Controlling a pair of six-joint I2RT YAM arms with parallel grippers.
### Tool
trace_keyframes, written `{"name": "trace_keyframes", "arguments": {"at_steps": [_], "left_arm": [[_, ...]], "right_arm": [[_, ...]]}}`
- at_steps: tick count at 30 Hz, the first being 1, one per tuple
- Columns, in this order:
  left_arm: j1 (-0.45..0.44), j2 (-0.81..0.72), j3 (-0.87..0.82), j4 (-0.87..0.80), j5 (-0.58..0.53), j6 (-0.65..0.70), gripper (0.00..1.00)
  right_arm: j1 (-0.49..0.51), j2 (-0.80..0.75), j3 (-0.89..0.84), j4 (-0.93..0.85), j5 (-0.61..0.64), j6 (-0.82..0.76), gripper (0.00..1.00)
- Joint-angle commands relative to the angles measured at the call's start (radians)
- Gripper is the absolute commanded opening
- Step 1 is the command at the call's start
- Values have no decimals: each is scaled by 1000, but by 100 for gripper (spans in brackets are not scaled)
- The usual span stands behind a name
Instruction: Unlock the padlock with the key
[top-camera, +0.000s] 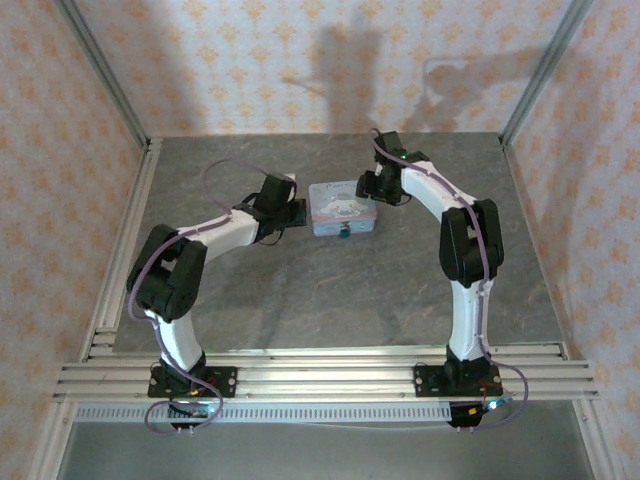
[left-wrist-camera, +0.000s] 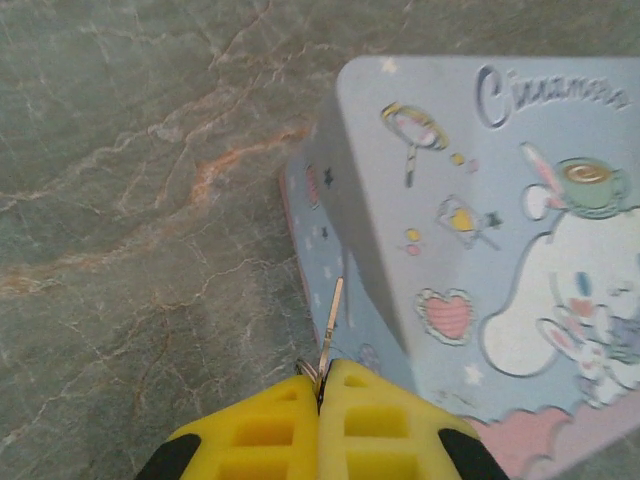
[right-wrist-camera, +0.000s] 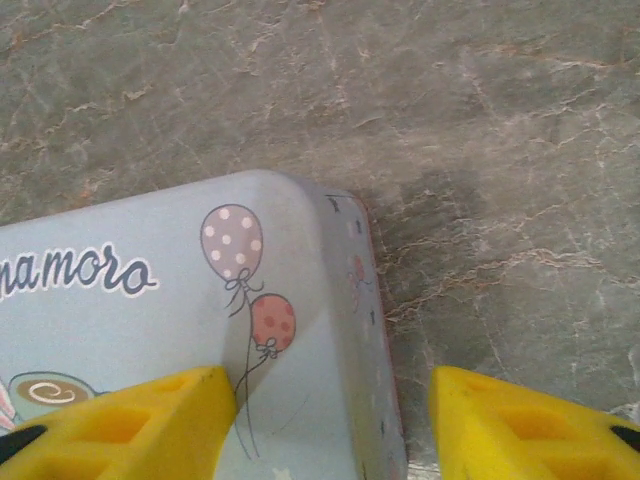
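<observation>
Marble tabletop (left-wrist-camera: 120, 200); left end effector (left-wrist-camera: 320, 378) pinching key (left-wrist-camera: 333, 315).

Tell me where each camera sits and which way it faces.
Top external: above and behind the robot, looking down on the table; left arm and right arm flank the cartoon tin.
Left wrist: looks along the left gripper, shut on the key, beside the tin's side.
Right wrist: looks down past the right gripper, open astride the tin's balloon corner.
Both wrist views share the tin's lid.
</observation>
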Motion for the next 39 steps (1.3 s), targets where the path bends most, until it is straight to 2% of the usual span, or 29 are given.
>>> {"name": "trace_keyframes", "arguments": {"at_steps": [1, 7, 10, 14, 19, 21, 26, 31, 39], "left_arm": [[2, 17, 21, 45, 3, 20, 0], [2, -1, -22, 67, 5, 25, 0], [3, -25, -37, 51, -9, 39, 0], [19, -81, -76, 28, -12, 38, 0], [31, -202, -172, 15, -33, 46, 0], [30, -238, -199, -6, -15, 62, 0], [29, -318, -303, 0, 44, 59, 0], [25, -396, -397, 44, 90, 31, 0], [5, -458, -439, 32, 101, 38, 0]], "right_arm": [[9, -21, -100, -7, -63, 23, 55], [17, -105, -205, 58, -99, 111, 55], [21, -135, -218, 59, -78, 135, 58], [17, -216, -232, 42, 33, 141, 61], [32, -387, -339, 48, 173, 154, 63], [77, -463, -410, 61, 264, 146, 63], [285, -603, -646, 217, 424, 177, 61], [446, -533, -695, 322, 503, 277, 57], [483, -338, -590, 350, 523, 319, 52]]}}
